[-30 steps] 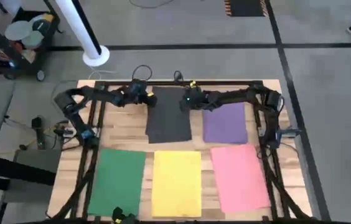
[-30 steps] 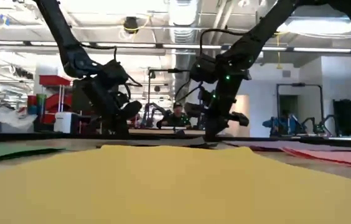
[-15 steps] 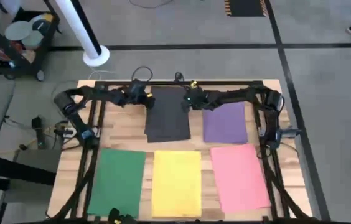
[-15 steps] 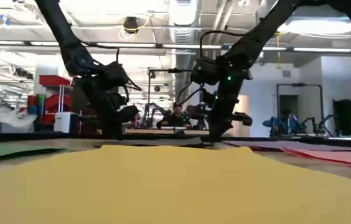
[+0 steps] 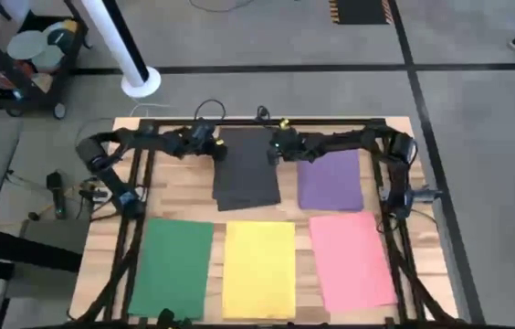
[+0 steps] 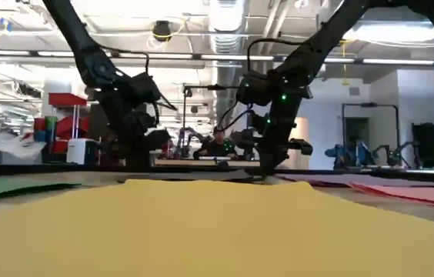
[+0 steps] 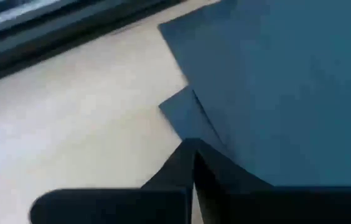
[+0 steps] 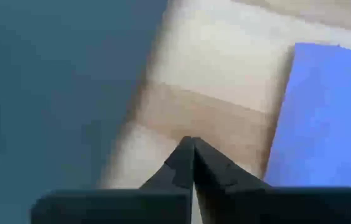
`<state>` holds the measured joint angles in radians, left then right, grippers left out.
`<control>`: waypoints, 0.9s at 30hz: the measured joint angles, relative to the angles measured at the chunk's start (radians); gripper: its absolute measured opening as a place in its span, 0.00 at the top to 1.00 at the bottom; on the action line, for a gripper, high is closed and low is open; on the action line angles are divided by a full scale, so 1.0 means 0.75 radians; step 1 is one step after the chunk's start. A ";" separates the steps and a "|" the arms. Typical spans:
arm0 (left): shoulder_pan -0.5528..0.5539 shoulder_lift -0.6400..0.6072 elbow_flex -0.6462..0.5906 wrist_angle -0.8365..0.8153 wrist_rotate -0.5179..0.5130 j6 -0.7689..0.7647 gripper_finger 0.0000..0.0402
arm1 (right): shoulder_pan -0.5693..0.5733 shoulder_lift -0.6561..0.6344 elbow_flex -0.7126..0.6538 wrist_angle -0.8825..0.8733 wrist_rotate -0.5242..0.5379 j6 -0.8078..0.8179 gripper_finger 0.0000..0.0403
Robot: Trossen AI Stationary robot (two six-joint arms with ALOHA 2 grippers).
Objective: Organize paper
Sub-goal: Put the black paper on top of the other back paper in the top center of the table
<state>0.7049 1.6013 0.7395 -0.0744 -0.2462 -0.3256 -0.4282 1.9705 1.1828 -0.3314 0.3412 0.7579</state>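
Note:
Five sheets of paper lie flat on the wooden table. A dark grey sheet and a purple one lie at the far side. Green, yellow and pink sheets lie along the near side. My left gripper is shut over the dark sheet's far left corner, where a second dark corner sticks out from under the edge. My right gripper is shut over the bare wood between the dark sheet and the purple sheet. My left gripper points its shut fingertips slanting down at the dark sheet's far left corner; I cannot tell whether they touch it. My right gripper points its shut fingertips slanting down at the bare wood beside the dark sheet's right edge; whether they touch cannot be told.
A black frame runs around the table and carries both arm bases. Bare wood strips separate the sheets. Beyond the far edge stand a white post and a cart. A person sits in the room behind.
My left gripper has drawn back a little toward the table's left edge, staying shut. The right gripper has kept still. The sheets lie where they were.

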 joint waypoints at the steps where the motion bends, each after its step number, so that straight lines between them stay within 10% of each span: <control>1: 0.001 -0.013 0.000 -0.015 -0.002 0.000 1.00 | 0.000 0.000 0.000 0.000 0.000 -0.002 1.00; 27: 0.117 0.182 0.102 0.083 0.194 0.034 1.00 | 0.000 -0.001 0.000 0.042 -0.093 0.005 1.00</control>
<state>0.7925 1.7379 0.8159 -0.0122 -0.1009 -0.3001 -0.4282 1.9701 1.1828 -0.3002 0.2715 0.7616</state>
